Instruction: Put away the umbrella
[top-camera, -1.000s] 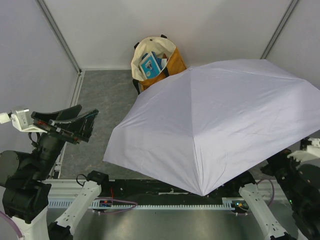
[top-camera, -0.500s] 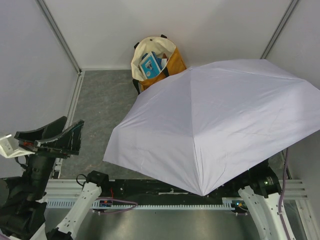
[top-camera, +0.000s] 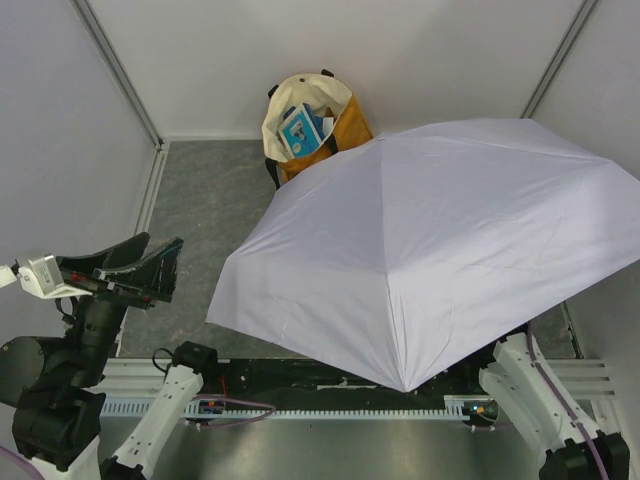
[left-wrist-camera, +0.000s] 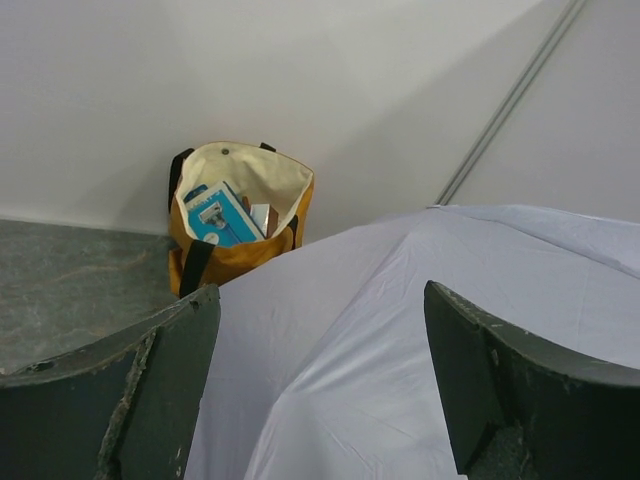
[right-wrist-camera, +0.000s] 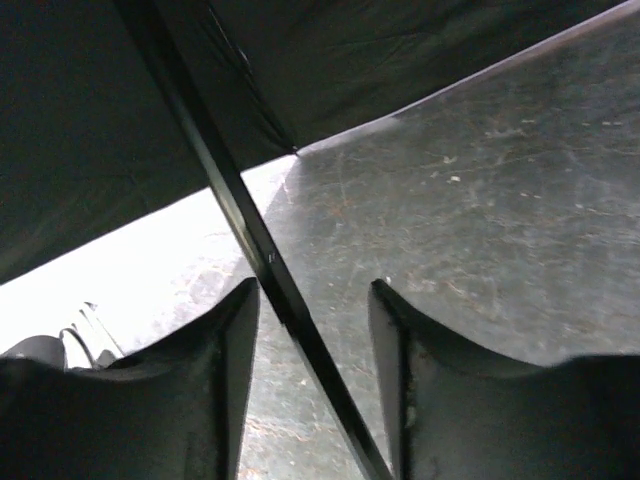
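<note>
The umbrella (top-camera: 420, 250) is fully open and takes up the middle and right side of the top view. Its pale lavender-white canopy is spread wide and tilted. One point of the rim hangs over the near edge, just above the rail between the two arm bases. The far edge of the canopy covers the lower part of a tote bag (top-camera: 345, 125), which stands upright near the middle of the white back wall. The bag is mustard outside and cream inside, and a blue packet (top-camera: 300, 128) sticks up in its open mouth.

The left gripper (top-camera: 152, 260) is raised at the left side, well apart from the umbrella, over the grey floor (top-camera: 200, 220). Its two fingers are spread wide and hold nothing. In its wrist view only the canopy and the bag appear between them, further away.

The right arm (top-camera: 530, 385) reaches under the canopy, so the top view does not show its hand. From the wrist camera, the right gripper (right-wrist-camera: 312, 300) is under the dark underside of the fabric. Its jaws are apart, and the slim black shaft (right-wrist-camera: 245, 230) runs diagonally through the gap, closer to the finger on the left of that view. The fingers are not closed on it — whether one of them touches it I cannot tell.
</note>
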